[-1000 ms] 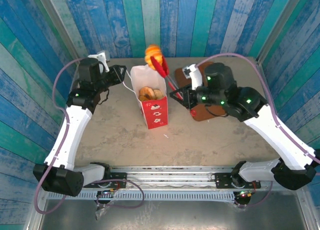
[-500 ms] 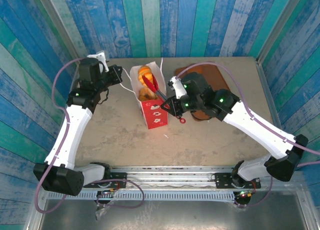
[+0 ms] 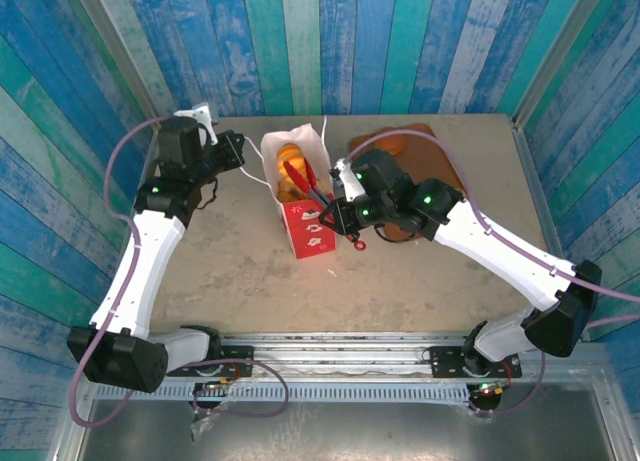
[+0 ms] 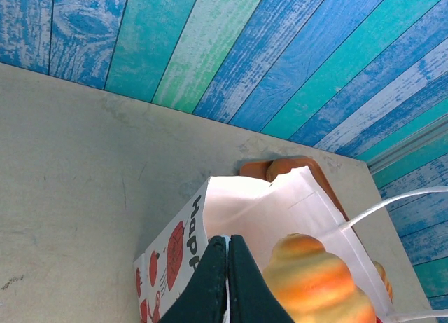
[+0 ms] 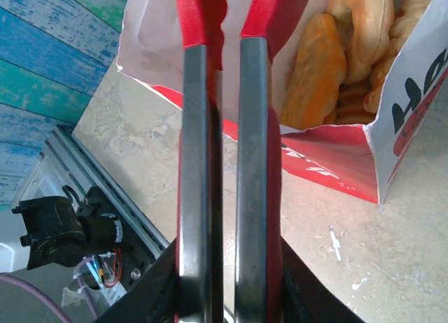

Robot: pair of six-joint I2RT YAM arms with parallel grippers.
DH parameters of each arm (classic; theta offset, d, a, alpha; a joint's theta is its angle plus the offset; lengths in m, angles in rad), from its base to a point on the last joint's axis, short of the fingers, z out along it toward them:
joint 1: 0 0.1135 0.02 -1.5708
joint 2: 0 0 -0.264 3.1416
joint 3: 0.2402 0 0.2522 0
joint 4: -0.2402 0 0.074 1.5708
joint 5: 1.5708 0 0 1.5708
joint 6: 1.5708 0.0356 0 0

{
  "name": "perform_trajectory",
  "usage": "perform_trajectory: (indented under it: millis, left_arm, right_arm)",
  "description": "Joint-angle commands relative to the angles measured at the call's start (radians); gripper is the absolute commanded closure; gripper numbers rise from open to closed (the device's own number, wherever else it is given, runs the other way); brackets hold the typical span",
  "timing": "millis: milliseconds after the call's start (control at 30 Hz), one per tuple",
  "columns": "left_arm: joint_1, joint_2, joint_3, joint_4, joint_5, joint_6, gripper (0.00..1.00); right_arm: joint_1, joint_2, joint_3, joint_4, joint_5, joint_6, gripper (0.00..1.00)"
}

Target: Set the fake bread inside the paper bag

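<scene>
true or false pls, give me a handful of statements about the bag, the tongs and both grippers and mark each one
1. The white paper bag with red strawberry prints stands upright on the table. True.
2. That bag is empty. False: golden-brown toy pastries lie inside it.
3. The right gripper holds the red-handled metal tongs. True.
4. The left gripper hangs open, clear of the bag. False: its jaws are shut on the bag's rim.
5. The tongs' tips rest on the brown board. False: they reach into the bag's mouth.
</scene>
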Motion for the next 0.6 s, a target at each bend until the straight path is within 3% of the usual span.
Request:
perform_trajectory:
  millis: [0, 567]
  left_arm:
    - [0.004, 0.005, -0.016, 0.019, 0.012, 0.02, 0.98]
    - [0.004, -0.009, -0.022, 0.027, 0.03, 0.023, 0.95]
  right_arm:
    - [-0.002, -0.007, -0.004, 0.027, 0.007, 0.005, 0.66]
    - [-0.03, -0.037, 0.019, 0.033, -0.028, -0.013, 0.6]
